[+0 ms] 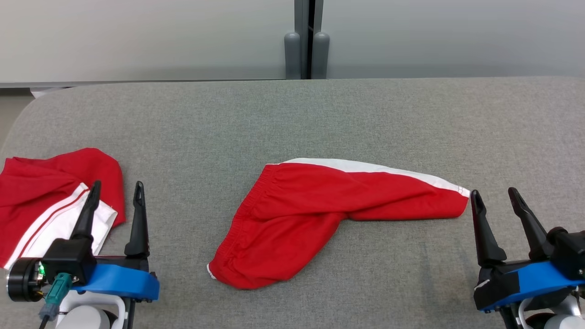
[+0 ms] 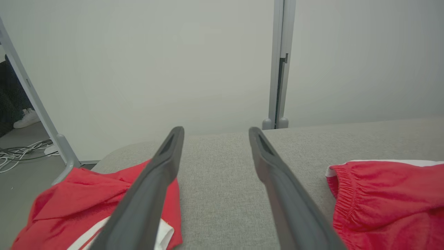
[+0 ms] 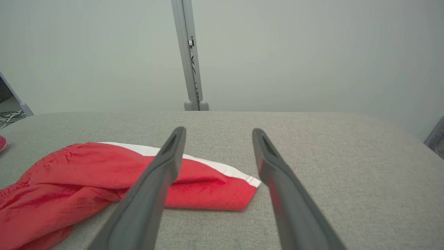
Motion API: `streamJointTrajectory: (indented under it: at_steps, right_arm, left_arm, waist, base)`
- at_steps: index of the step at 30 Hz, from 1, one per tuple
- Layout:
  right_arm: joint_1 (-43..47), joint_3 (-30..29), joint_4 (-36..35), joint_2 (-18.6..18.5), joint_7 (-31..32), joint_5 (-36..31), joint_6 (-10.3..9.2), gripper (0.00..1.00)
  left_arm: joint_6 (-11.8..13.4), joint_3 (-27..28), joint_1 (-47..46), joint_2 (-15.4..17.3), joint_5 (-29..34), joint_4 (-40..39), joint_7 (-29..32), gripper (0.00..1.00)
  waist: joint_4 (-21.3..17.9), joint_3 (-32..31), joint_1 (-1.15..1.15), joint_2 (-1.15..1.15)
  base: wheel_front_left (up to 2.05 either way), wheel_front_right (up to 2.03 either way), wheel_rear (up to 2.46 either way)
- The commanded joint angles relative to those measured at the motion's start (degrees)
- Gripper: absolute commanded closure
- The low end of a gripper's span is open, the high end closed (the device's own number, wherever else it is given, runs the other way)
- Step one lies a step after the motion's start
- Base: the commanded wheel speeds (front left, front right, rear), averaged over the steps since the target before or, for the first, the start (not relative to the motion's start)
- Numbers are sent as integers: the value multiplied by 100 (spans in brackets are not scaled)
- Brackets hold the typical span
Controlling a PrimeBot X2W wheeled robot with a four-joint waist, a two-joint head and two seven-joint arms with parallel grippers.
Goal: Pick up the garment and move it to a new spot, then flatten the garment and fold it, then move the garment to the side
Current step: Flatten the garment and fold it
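Grey fabric counter (image 1: 292,114), pale wall panels (image 1: 137,36) behind. Left gripper (image 1: 117,183): fingers spread, holding nothing, left finger over a crumpled red-and-white garment (image 1: 55,183). Right gripper (image 1: 494,191): fingers spread, holding nothing; leg hem of red shorts (image 1: 320,205) just beside its left finger.

No text, brand or number can be read anywhere. The red garment (image 1: 311,205) at the centre of the head view bears a plain white stripe, no lettering
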Motion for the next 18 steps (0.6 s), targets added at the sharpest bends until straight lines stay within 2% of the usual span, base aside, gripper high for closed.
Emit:
streamJointTrajectory:
  at_steps: [1, 18]
  right_arm:
    - [45, 6, -35, -34, 26, -17, 0, 0]
    - [70, 44, 12, -17, 10, 50, 0, 0]
  left_arm:
    - [-43, 26, 52, -29, -45, 33, -25, 0]
    - [-319, 13, 31, -161, 43, 247, -25, 0]
  waist:
    - [-1, -5, 0, 0]
    - [13, -18, 0, 0]
  base:
    - [0, 0, 0]
    - [0, 0, 0]
